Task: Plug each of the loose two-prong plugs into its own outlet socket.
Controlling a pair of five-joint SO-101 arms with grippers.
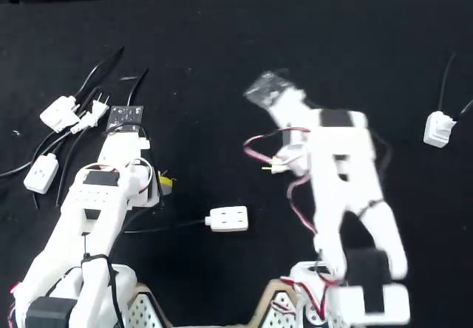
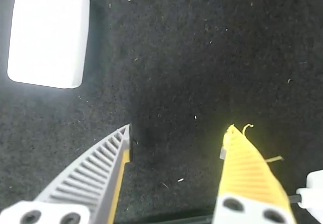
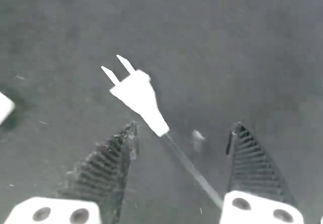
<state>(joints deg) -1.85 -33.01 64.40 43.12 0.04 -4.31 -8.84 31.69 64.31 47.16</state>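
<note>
Right gripper (image 3: pixel 184 128) spread wide, two-prong plug (image 3: pixel 139 95) ungripped ahead, left gripper (image 2: pixel 178 129) spread over mat (image 2: pixel 202 57), outlet socket (image 2: pixel 48 35) cut off

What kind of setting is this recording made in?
Probably a lab or workshop bench: a black cloth covers the surface, a left arm and a right arm stand side by side, and an outlet socket and a corded plug are laid out.
</note>
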